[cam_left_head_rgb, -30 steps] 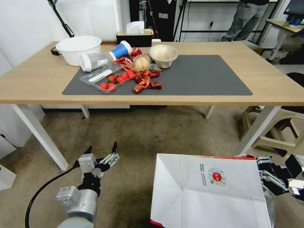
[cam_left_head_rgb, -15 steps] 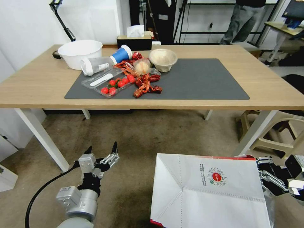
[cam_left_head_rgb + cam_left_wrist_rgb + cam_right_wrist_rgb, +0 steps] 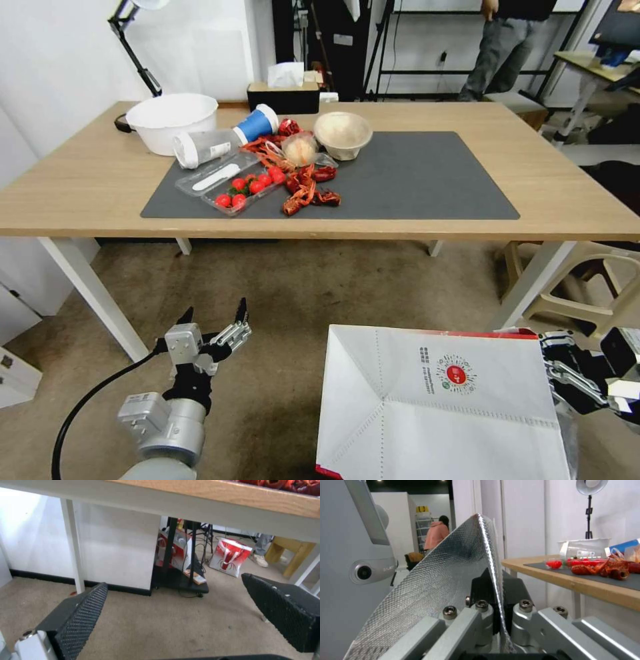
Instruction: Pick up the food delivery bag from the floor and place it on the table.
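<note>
In the head view, the food delivery bag is off the floor, below the surface. The right gripper holds its side. Lifting remains. Bowls and food crowd the mat's left half.

In the left wrist view, the left gripper hangs idle, fingers apart.

In the right wrist view, fingers clamp the bag's foil edge.

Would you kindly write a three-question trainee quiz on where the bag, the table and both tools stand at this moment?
1. True or false: the food delivery bag rests on the table.
2. Which tool grips the bag's foil edge? A) left tool B) right tool
3. Fill in: the left tool's jaws are ___, holding nothing.

Key: 1 false, the bag hangs in front of the table, below its top. 2 B. 3 open.
</note>
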Available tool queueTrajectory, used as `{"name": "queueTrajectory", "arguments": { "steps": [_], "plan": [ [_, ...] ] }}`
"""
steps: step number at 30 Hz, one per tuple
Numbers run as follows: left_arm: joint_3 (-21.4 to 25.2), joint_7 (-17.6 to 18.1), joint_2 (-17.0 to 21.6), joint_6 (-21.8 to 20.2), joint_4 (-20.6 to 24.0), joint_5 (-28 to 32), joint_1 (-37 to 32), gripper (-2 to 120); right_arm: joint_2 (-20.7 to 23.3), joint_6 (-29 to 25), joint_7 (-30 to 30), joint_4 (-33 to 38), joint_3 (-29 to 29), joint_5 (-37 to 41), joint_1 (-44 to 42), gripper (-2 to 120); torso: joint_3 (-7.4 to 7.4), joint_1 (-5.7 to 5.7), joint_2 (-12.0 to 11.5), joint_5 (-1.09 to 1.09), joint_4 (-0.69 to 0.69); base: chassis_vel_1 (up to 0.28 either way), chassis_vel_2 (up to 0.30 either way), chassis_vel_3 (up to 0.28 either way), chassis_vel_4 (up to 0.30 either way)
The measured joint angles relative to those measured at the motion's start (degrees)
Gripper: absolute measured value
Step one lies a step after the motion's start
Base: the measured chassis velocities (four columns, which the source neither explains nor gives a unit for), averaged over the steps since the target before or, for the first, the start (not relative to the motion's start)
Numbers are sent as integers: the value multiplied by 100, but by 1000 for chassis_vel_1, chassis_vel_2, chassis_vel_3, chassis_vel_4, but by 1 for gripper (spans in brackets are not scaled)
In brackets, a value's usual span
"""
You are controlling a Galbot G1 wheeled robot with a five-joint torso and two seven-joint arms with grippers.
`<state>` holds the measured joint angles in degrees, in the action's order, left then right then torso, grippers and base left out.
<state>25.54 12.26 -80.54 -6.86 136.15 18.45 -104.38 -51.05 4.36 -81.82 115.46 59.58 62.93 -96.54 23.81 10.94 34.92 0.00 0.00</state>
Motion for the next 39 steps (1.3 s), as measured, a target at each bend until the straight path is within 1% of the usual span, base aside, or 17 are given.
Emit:
{"name": "queueTrajectory", "arguments": {
  "steps": [6, 8, 13, 19, 23, 26, 30, 33, 35, 37, 39],
  "plan": [
    [-2, 3, -4, 0, 4, -7, -5, 100, -3, 0, 1, 0, 1, 1, 0, 0, 76, 47, 123, 0, 0, 0, 0, 0, 0],
    [-5, 3, -4, 1, 5, -6, -7, 100, -8, 0, 4, 4, 2, 1, 0, 0, 121, 78, 199, 0, 0, 0, 0, 0, 0],
    [-8, -1, -4, 3, 5, -6, -9, 100, -12, -1, 8, 8, 9, 1, -2, 0, 174, 112, 285, 0, 0, 0, 0, 0, 0],
    [-11, -6, -6, 5, 8, -15, -13, 100, -11, -6, 12, 13, 29, 3, -10, 0, 275, 180, 453, 0, 0, 0, 0, 0, 0],
    [-12, -10, -7, 8, 8, -26, -16, 100, -12, -9, 16, 12, 30, 3, -10, 0, 315, 205, 519, 0, 0, 0, 0, 0, 0],
    [-14, -12, -9, 11, 8, -35, -17, 100, -15, -12, 19, 12, 30, 4, -10, 0, 383, 253, 635, 0, 0, 0, 0, 0, 0],
    [-15, -12, -9, 12, 8, -37, -17, 100, -17, -14, 20, 12, 30, 3, -11, 0, 423, 280, 704, 0, 0, 0, 0, 0, 0],
    [-15, -12, -9, 14, 8, -40, -17, 100, -16, -18, 23, 12, 31, 4, -12, 0, 484, 323, 807, 0, 0, 0, 0, 0, 0],
    [-15, -11, -9, 14, 8, -40, -17, 100, -15, -18, 25, 12, 31, 4, -12, 0, 494, 331, 825, 0, 0, 0, 0, 0, 0],
    [-16, -11, -5, 14, 8, -41, -13, 100, -14, -20, 31, 12, 32, 3, -10, 0, 538, 368, 907, 0, 0, 0, 0, 0, 0],
    [-16, -11, -4, 14, 8, -41, -13, 100, -14, -21, 32, 12, 32, 4, -10, 0, 550, 379, 931, 0, 0, 0, 0, 0, 0]
  ]
}}
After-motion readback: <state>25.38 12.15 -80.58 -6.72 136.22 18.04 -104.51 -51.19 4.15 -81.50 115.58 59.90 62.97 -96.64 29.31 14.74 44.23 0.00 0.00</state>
